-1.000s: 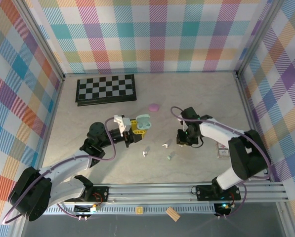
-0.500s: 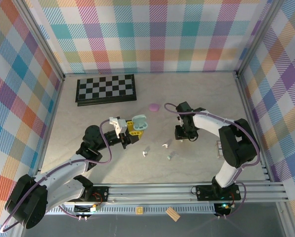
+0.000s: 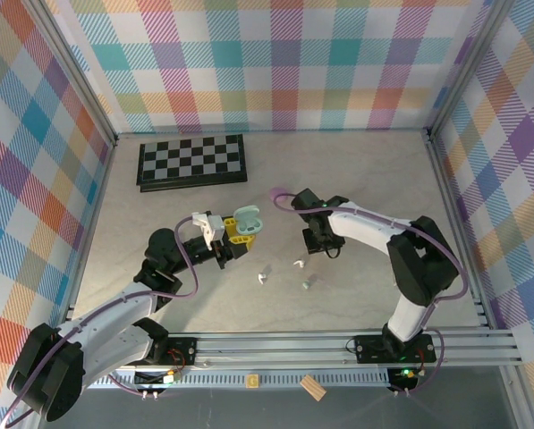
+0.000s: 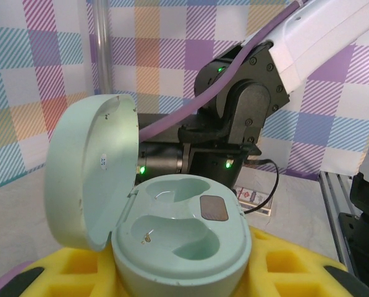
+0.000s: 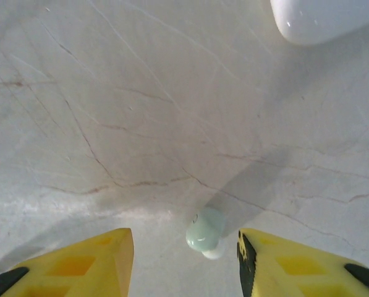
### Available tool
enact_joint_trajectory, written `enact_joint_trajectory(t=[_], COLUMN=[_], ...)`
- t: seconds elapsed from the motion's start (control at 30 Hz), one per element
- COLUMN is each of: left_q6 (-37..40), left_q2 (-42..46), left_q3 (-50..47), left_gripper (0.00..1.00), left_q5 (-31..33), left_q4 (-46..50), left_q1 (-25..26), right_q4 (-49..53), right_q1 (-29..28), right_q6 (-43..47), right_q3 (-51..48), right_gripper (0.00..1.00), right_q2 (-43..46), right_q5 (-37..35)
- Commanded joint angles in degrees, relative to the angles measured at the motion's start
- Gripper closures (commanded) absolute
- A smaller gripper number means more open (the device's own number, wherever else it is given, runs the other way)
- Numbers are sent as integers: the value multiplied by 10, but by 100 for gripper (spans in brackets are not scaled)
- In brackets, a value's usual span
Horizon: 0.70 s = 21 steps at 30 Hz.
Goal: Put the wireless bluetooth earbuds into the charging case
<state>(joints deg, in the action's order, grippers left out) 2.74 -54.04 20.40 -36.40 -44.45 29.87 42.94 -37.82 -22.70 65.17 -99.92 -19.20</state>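
Earbud (image 5: 205, 232): a mint one, lying on the table (image 5: 110, 124) in the gap between the fingers of our right gripper (image 5: 184, 253). It sits closer to one finger than the other and, as far as we can see, touches neither.
Right gripper: jaws apart, nothing held, pointing down at the table.
Left gripper (image 3: 240, 234): clamped on the mint case (image 4: 190, 247), which it holds up with the lid swung back. We see both wells empty.
Further out: two white earbuds (image 3: 297, 264) lie loose between the arms. A purple case (image 3: 278, 193) sits just beyond the right arm, and a chessboard (image 3: 192, 161) lies at the far left. A white rounded thing (image 5: 320, 18) is cut off by the edge of the right wrist view, and we cannot tell what it is.
Step, as we judge it: close on the mint earbud, then carry it across to the case.
Risk, off-centre pinch: one finger would reach the earbud first. That could push the smooth, tiny piece sideways or flick it out.
Risk, bad pose: if we grip it by the bulb or at a skew, the stem may not line up with a well.
Risk, at the case: the case is held in the air, so pressing down could tip it in our left grip or knock the lid shut.
Risk, crowding: the right arm is already near the left, and a careless approach could bump the case.
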Motion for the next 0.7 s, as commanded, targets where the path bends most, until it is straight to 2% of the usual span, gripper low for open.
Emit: enact_joint_trajectory(t=[0.0, 0.17, 0.67], left_q6=[-2, -1, 2], left_q2=[11, 11, 12], left_q3=[2, 1, 3], left_gripper=[67, 67, 67], left_q5=[-8, -8, -8], left_q4=[-4, -4, 2], left_q1=[-6, -6, -6], right_q4=[42, 68, 79], right_q1=[-18, -31, -37], right_q6=[-9, -1, 7], right_q3=[26, 44, 49], right_gripper=[54, 57, 64], right_q2=[-33, -54, -88], right_q5=[-65, -109, -109])
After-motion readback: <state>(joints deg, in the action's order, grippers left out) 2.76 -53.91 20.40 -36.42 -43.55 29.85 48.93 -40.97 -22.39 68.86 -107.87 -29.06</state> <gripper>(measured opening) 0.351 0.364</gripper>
